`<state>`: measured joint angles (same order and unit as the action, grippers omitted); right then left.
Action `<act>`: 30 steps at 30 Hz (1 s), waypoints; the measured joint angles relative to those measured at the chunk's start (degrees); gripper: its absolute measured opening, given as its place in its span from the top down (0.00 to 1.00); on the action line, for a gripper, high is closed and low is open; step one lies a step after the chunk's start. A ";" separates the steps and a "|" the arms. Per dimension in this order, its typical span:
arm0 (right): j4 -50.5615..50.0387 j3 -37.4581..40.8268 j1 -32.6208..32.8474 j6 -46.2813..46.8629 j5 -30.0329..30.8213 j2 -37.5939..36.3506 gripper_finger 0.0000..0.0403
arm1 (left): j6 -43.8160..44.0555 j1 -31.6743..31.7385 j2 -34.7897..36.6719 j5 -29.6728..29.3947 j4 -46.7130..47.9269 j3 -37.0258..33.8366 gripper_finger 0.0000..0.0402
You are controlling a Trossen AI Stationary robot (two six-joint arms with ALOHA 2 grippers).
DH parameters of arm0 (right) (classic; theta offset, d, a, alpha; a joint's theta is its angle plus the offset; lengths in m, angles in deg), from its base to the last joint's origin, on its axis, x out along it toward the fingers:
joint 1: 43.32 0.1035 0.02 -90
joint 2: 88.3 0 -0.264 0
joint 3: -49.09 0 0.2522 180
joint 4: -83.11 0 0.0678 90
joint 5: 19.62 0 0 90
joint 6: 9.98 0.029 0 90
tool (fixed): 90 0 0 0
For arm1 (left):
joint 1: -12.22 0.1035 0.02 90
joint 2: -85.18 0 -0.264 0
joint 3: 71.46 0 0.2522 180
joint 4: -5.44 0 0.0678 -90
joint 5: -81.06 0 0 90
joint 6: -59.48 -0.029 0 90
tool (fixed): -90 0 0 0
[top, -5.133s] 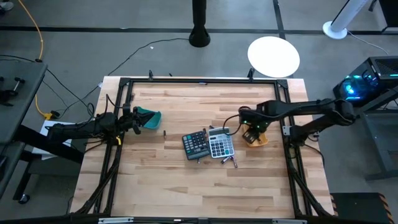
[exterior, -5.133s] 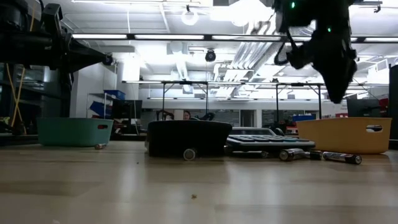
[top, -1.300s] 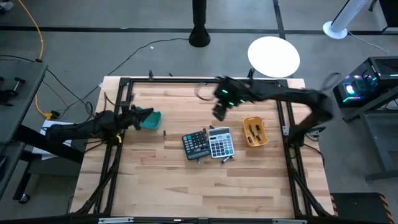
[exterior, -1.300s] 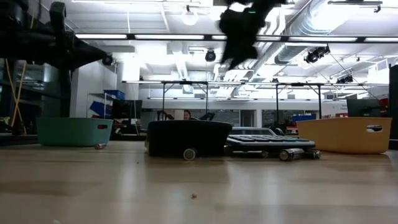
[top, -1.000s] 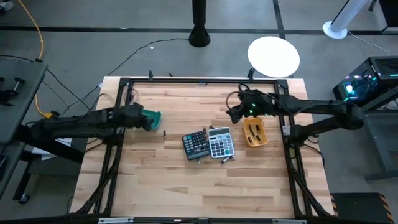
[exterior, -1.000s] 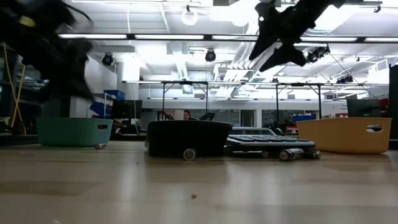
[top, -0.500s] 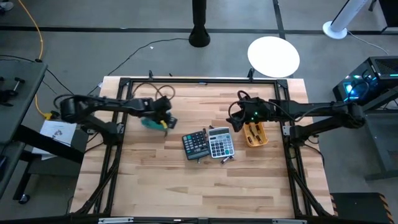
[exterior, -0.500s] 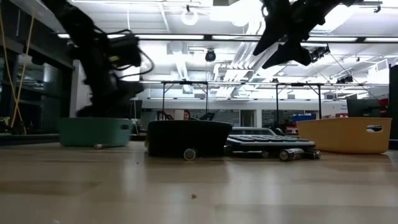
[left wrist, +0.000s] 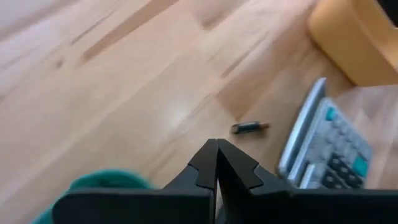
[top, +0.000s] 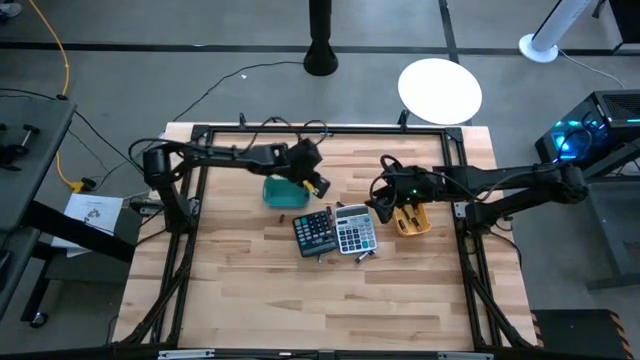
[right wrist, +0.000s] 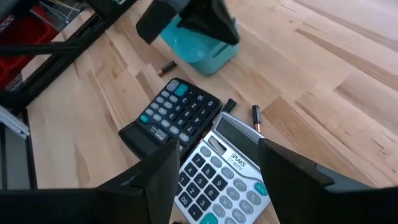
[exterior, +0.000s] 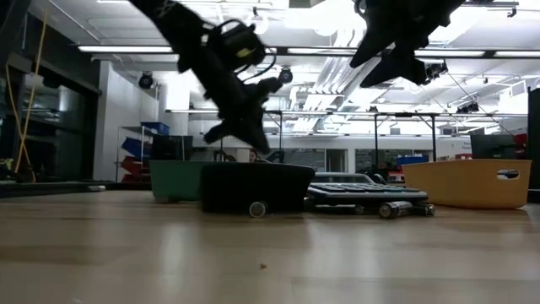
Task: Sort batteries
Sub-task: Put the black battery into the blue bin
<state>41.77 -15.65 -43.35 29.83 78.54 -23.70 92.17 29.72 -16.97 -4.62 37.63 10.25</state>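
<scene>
The left gripper (top: 318, 185) is pressed shut on nothing, above the teal tray (top: 281, 190). The right gripper (top: 381, 203) is part open over the calculators (top: 335, 231), with loose batteries (top: 366, 258) beside them. It hovers there, nearly still.

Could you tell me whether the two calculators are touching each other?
Touching. The high view shows the dark calculator and the grey calculator side by side with no wood between their upper edges; the right wrist view shows their corners overlapping.
</scene>
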 joint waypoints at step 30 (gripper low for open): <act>-3.04 0.09 -0.06 -2.65 -1.25 -1.57 0.48 | -12.79 -20.68 -4.70 -4.86 6.28 -1.06 1.00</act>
<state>38.73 -15.57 -43.41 27.18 77.29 -25.27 79.38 9.04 -21.68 -9.48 43.92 9.19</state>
